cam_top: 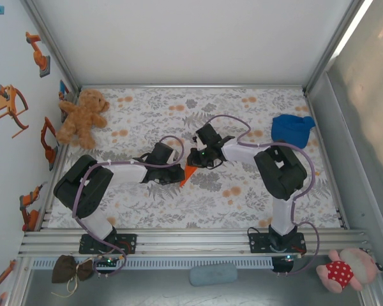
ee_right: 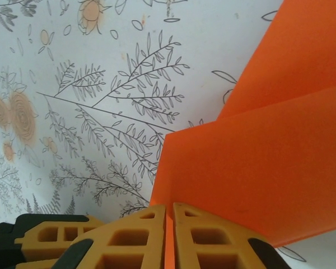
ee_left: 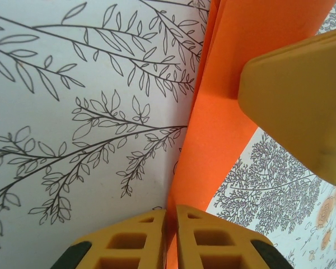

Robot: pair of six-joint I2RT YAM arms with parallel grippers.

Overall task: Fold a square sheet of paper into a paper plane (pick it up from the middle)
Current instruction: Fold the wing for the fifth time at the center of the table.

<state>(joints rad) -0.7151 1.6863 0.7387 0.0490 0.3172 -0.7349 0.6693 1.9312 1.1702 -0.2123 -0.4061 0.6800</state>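
The square sheet of paper, partly folded, is at mid-desk, pinched by your left hand and right hand. Uneven pulling could tear it.

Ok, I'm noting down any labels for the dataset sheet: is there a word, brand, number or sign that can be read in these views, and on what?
No text can be read.
The orange paper is plain.
The tablecloth bears only leaves and flowers.
The wall stickers are pictures without letters.
Any marking on the arm bases is too small to read.
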